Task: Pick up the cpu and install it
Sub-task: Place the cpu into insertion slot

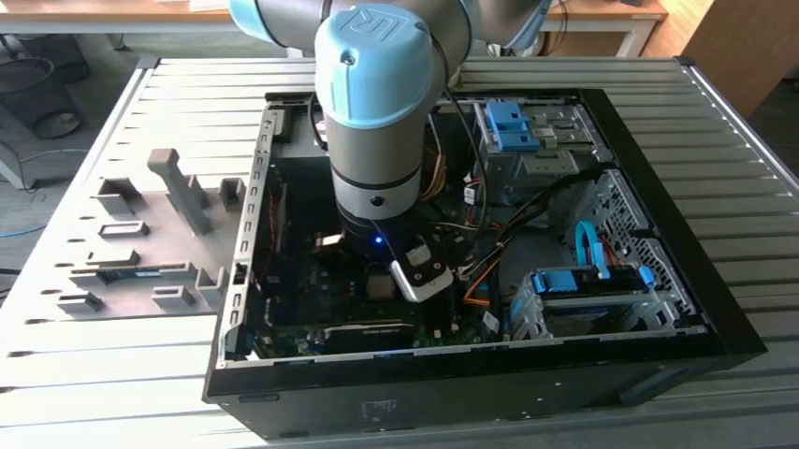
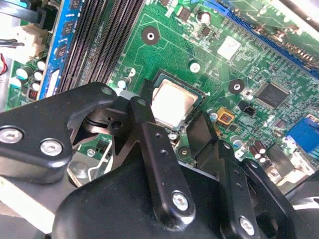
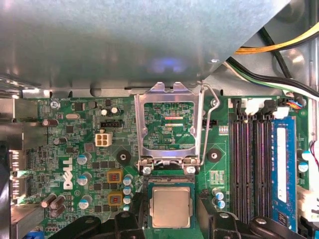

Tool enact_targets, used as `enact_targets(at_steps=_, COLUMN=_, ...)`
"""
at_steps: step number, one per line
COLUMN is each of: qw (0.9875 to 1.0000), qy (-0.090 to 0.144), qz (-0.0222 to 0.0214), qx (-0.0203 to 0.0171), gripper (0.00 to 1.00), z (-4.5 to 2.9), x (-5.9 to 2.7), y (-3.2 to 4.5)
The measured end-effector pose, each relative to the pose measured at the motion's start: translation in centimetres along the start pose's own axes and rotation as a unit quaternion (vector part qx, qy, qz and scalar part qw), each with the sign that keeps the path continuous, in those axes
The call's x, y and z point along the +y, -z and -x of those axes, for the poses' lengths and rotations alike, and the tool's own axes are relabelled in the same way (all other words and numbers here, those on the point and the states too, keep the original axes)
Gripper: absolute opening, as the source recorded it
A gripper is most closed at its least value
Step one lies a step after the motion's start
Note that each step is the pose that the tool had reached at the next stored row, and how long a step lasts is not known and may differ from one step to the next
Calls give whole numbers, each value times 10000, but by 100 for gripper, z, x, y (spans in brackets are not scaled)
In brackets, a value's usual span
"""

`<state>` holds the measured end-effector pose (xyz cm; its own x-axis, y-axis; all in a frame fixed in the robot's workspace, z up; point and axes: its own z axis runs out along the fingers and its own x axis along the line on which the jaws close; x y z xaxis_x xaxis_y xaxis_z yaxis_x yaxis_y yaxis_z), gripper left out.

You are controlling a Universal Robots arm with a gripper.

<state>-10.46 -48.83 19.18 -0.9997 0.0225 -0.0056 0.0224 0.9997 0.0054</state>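
Exterior view: arm [image 1: 374,103] reaches straight down into an open computer case [image 1: 437,398] lying flat on a slatted table [image 1: 187,374]. The wrist sits over the motherboard [image 1: 325,281], near the case's middle. A grey fixture tray [image 1: 187,248] is at 9 o'clock of the case. Blue drive brackets [image 1: 512,126] are at about 1 o'clock of the wrist.

First wrist view: cpu [image 3: 171,206] lies flat, silver face up, seated in its socket [image 3: 172,180] on the green board. The gripper [image 3: 172,209] hangs right over it, with the black fingers [image 3: 208,214] spread one on each side of the chip, just outside the socket edges. Jaws are wide apart and hold nothing. The metal load plate [image 3: 167,124] stands flipped open just beyond the socket, its wire lever [image 3: 208,124] raised beside it. Black memory slots [image 3: 246,169] run alongside the socket, and a blue memory stick [image 3: 281,169] sits in the far slot.

Second wrist view: same layout. The cpu [image 2: 173,103] is square in the socket, between the two fingers [image 2: 149,144]. The gripper [image 2: 174,112] straddles it. I cannot tell whether a fingertip touches the chip's edge. The memory stick [image 2: 62,45] is well apart from the chip, past the black slots.
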Motion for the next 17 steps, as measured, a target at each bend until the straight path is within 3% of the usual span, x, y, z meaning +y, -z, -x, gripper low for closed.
enact_targets(at_steps=2, qw=10000, qy=12, qz=-60, qx=2, gripper=55, z=1, x=-1, y=0)
enact_targets(at_steps=4, qw=10000, qy=20, qz=-89, qx=3, gripper=55, z=1, x=0, y=-1)
enact_targets(at_steps=17, qw=9999, qy=93, qz=-91, qx=4, gripper=55, z=0, x=1, y=-17)
